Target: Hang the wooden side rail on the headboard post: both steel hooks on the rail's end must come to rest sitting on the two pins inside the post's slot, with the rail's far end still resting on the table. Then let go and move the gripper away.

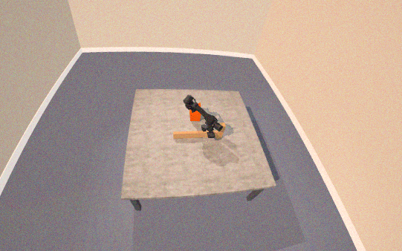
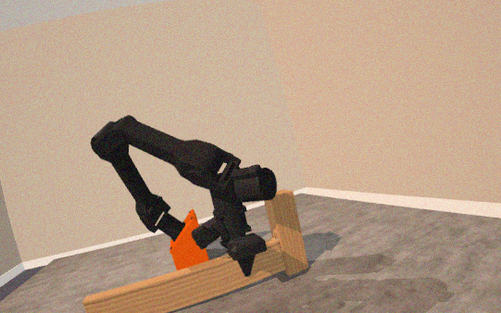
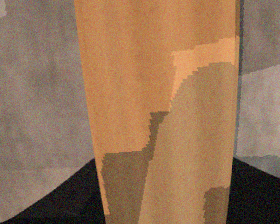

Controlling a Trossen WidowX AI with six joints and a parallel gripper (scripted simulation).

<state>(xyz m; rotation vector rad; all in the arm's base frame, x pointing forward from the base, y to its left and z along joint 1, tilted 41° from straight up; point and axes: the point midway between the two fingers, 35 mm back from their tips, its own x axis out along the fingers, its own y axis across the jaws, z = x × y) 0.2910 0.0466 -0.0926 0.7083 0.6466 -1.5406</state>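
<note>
The black two-finger gripper (image 2: 246, 259) points down and is squeezed shut on the long light-brown wooden side rail (image 2: 181, 284). It holds the rail close to the end that meets the post. From the wrist view, the rail (image 3: 160, 96) fills the middle and runs straight away from the camera, with dark shadow patches on it.

The rail is tilted. Its held end is lifted up against the short, chunky wooden headboard post (image 2: 287, 231), and its far end is down low at the grey stone-look table top (image 2: 389, 259). The steel hooks and the pins in the slot are hidden, so I cannot tell if the hooks sit on the pins.

The post leans a little and stands just to the right of the gripper in the outside view. Behind the rail is a bright orange block (image 2: 186, 245) at the foot of the black robot arm (image 2: 171, 153), which bends up high and then down to the rail.

From above, the rail (image 1: 189, 135) lies across the middle of the table (image 1: 156, 167), which stands on a blue-grey floor (image 1: 70, 148).
</note>
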